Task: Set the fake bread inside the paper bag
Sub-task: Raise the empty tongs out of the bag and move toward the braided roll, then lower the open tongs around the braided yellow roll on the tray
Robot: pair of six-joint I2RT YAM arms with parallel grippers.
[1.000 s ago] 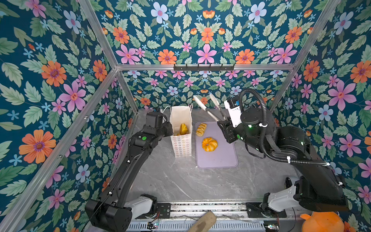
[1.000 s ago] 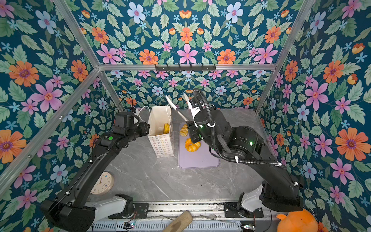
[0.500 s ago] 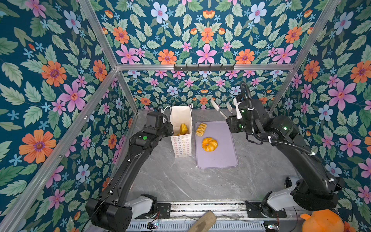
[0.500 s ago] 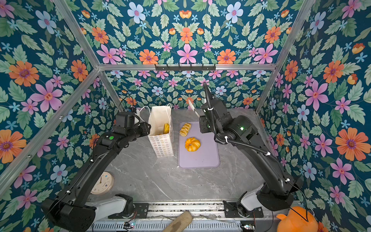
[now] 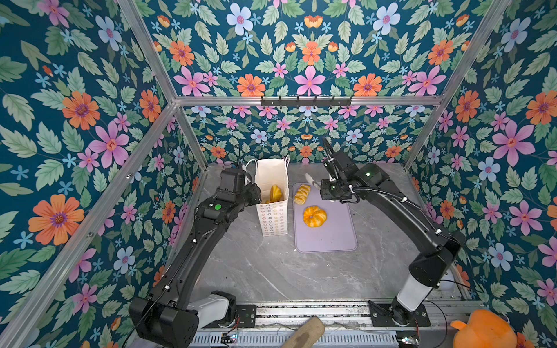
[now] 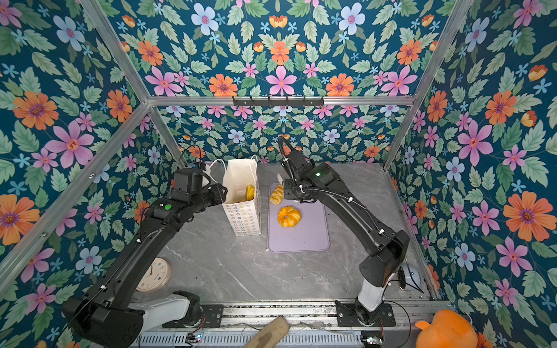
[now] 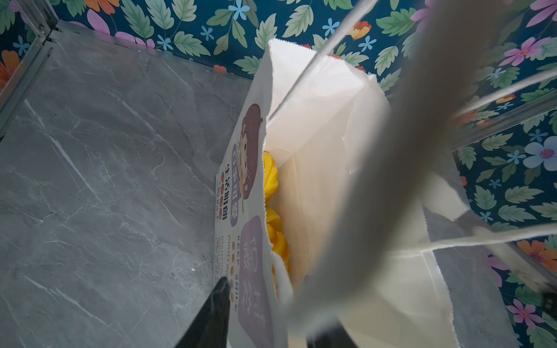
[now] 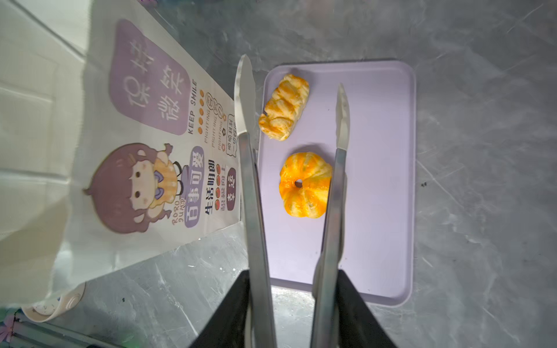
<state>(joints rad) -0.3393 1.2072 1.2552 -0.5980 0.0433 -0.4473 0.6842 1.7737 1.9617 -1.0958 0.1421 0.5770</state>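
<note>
Sitting nearest on a lilac plastic tray: a glossy orange ring-shaped bun, golden braided pastry behind it. Empty silver metal tongs are clutched above by the right gripper. Tall white paper bag, pastries inside, is straddled at the rim by the left gripper.

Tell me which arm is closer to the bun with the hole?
Right. The right fingers hold tongs over the mat beside the bun; the left fingers are at the paper bag's far rim.

The paper bag reads "KEEP SMILE", "FIGHTING", perhaps "RORO JUMP".
</note>
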